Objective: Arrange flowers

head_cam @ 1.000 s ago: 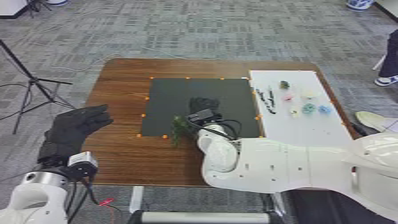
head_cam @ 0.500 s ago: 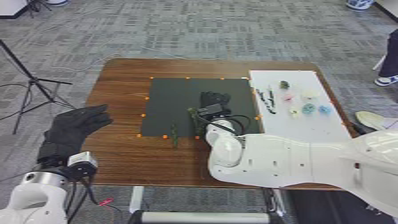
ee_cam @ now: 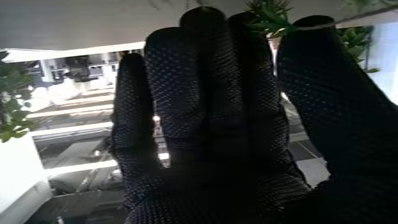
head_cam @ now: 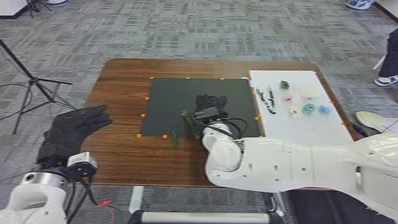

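Fingers of the right hand [ee_cam: 218, 175] are nearly straight, with a green sprig [ee_cam: 270, 21] at the thumb tip; whether they pinch its stem, I cannot tell. Greenery [head_cam: 188, 119] is just beside this hand, at the dark mat [head_cam: 178, 95], and another sprig [head_cam: 174, 135] is at the mat's near edge. Such a sprig should be light, its leaves springy, its thin stem easy to roll, so a gentle hold low on the stem seems best. Farther out, the left hand [head_cam: 71, 130] is relaxed.

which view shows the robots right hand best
The right wrist view: it shows the right hand close up, with straight fingers. The head view shows it small, over the dark mat.
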Robot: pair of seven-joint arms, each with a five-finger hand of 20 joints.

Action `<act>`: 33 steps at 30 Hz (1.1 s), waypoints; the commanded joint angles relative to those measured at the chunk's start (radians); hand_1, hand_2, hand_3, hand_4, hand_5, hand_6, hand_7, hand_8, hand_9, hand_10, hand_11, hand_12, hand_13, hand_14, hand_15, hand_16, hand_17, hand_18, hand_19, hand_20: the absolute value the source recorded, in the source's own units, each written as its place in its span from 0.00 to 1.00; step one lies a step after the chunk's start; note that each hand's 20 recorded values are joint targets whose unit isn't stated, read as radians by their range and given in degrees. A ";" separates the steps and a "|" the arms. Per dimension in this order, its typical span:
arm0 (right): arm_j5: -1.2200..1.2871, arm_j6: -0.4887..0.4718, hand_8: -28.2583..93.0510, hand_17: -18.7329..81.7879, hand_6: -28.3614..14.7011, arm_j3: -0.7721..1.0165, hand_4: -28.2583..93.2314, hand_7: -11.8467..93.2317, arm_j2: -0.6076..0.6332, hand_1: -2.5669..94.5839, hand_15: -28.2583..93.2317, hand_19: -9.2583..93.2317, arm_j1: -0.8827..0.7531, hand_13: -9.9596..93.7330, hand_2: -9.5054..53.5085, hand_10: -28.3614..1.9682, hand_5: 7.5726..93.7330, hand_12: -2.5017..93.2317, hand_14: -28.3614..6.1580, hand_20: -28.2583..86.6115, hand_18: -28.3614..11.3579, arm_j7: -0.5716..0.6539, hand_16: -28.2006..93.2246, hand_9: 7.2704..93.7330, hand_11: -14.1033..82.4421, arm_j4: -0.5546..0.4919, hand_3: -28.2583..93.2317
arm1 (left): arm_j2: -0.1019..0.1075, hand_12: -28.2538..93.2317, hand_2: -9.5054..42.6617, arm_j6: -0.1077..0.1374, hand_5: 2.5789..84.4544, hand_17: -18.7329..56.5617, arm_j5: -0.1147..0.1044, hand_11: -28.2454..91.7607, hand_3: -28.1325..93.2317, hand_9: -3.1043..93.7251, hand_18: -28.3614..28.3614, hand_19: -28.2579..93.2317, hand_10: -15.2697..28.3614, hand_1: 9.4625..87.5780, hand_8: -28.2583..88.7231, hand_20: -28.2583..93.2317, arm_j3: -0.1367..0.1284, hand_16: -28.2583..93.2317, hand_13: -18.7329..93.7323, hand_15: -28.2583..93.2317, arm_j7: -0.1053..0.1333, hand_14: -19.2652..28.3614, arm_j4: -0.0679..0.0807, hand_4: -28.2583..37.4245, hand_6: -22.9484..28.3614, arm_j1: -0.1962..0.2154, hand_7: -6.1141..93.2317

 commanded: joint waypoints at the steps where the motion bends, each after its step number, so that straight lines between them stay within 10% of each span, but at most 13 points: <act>1: -0.014 0.004 0.11 0.39 0.58 0.001 0.01 0.36 0.012 0.44 0.80 1.00 0.047 0.71 0.00 0.37 0.68 0.20 0.38 0.16 0.04 0.016 0.35 0.74 0.48 -0.030 0.90 | -0.010 0.33 0.18 0.007 0.65 0.18 0.003 0.53 0.97 0.53 0.81 0.59 0.82 0.18 0.15 0.34 -0.002 0.16 0.47 0.69 -0.010 0.90 -0.012 0.09 0.70 0.016 0.22; 33: 0.126 -0.072 0.10 0.37 0.52 0.098 0.05 0.31 0.179 0.32 0.80 1.00 0.026 0.68 0.20 0.26 0.62 0.19 0.28 0.12 0.00 -0.150 0.33 0.69 0.43 -0.331 0.86 | -0.006 0.33 0.18 0.034 0.65 0.18 -0.012 0.56 0.96 0.54 0.81 0.59 0.83 0.16 0.15 0.34 -0.060 0.16 0.47 0.69 0.033 0.90 -0.047 0.06 0.70 0.130 0.22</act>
